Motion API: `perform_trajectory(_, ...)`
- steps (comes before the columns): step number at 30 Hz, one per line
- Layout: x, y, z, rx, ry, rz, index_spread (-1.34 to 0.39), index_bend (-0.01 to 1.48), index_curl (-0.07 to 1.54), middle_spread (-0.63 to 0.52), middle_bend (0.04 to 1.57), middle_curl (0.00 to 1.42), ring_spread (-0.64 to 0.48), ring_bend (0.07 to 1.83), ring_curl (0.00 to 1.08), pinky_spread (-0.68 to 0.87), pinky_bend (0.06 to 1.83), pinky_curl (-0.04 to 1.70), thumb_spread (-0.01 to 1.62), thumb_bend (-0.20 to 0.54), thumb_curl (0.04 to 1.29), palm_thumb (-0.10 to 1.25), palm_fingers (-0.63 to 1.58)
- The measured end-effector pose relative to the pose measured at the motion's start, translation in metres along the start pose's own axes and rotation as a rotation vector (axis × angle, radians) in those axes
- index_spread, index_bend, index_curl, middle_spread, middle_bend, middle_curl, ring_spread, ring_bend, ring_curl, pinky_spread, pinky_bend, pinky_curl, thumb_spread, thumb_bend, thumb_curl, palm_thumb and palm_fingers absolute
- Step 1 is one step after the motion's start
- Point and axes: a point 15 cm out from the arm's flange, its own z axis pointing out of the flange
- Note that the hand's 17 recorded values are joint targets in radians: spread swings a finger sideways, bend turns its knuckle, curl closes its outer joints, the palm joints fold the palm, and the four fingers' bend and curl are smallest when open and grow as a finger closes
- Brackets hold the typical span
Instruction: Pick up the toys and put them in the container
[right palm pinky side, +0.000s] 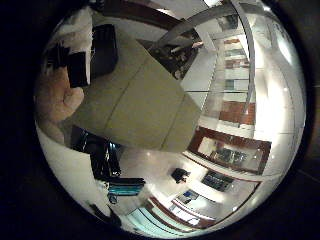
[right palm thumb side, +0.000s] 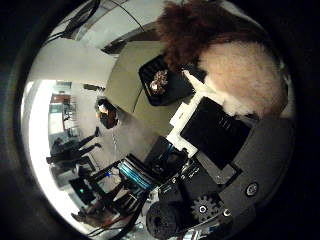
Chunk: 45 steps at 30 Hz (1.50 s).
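Toy: brown-and-cream furry plush toy (right palm thumb side: 240, 75), pressed against the palm, lifted above the olive counter (right palm pinky side: 135, 100).
Hand: white-and-black hand (right palm thumb side: 215, 150), fingers curled round the plush.
Container: black square container (right palm thumb side: 162, 80) on the counter, holding another toy.
Handling: seemingly light, soft, squashy; best gripped round its body.

No readable text, labels, numbers or signs anywhere in either palm view.

The plush toy (right palm thumb side: 240, 75) beside the fingers (right palm thumb side: 212, 130) was half hidden; the container's (right palm thumb side: 165, 82) contents stayed too small to tell.
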Motion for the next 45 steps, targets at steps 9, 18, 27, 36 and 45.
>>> perform_trajectory(9, -0.035, -0.034, -0.007, 0.008, -0.016, -0.034, -0.22, 1.16, 0.77, -0.13, 1.35, 0.72, -0.24, 1.29, 0.82, -0.24, 1.27, 0.97, 0.95, -0.014, 0.74, 1.05, 1.12)
perform_trajectory(18, -0.061, -0.070, 0.005, 0.011, -0.018, -0.069, -0.22, 1.16, 0.77, -0.13, 1.34, 0.72, -0.25, 1.29, 0.83, -0.24, 1.27, 0.98, 0.95, -0.014, 0.75, 1.05, 1.12)
perform_trajectory(27, -0.082, -0.100, 0.014, 0.022, -0.031, -0.077, -0.22, 1.16, 0.77, -0.13, 1.34, 0.73, -0.25, 1.29, 0.83, -0.24, 1.28, 0.98, 0.93, -0.015, 0.76, 1.07, 1.12)
perform_trajectory(36, -0.110, -0.114, 0.051, 0.017, -0.096, -0.074, -0.22, 1.16, 0.77, -0.13, 1.34, 0.73, -0.25, 1.29, 0.83, -0.24, 1.27, 0.98, 0.92, -0.011, 0.77, 1.09, 1.12)
perform_trajectory(45, -0.122, -0.137, 0.085, 0.063, -0.115, -0.070, -0.23, 1.18, 0.78, -0.13, 1.34, 0.74, -0.25, 1.28, 0.83, -0.24, 1.27, 0.98, 0.85, -0.008, 0.84, 1.17, 1.12)
